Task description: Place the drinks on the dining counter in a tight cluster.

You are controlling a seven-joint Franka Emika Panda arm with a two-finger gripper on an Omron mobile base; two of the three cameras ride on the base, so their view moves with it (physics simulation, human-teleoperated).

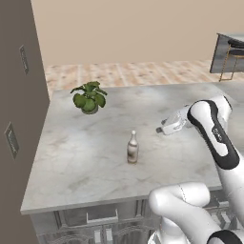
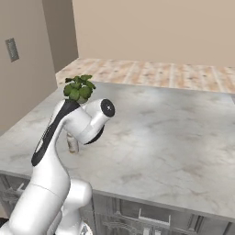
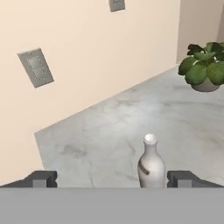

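One drink, a slim brown-and-white bottle (image 1: 133, 148), stands upright on a grey marbled top (image 1: 86, 157) over grey cabinet drawers. The right base view shows the bottle (image 2: 72, 143) partly behind my arm. My gripper (image 1: 160, 129) hovers to the bottle's right, a short way off, pointing at it. In the hand view the gripper (image 3: 112, 179) is open and holds nothing. The bottle (image 3: 151, 166) stands ahead of it, in line with the gap and nearer the right fingertip (image 3: 183, 178). A far counter (image 1: 228, 47) with a stool shows at the back right; I cannot tell whether it is the dining counter.
A potted green plant (image 1: 89, 97) stands near the top's far left corner, also in the right base view (image 2: 79, 88) and hand view (image 3: 205, 68). A tall brown wall unit (image 1: 19, 119) with metal plates borders the top's left edge.
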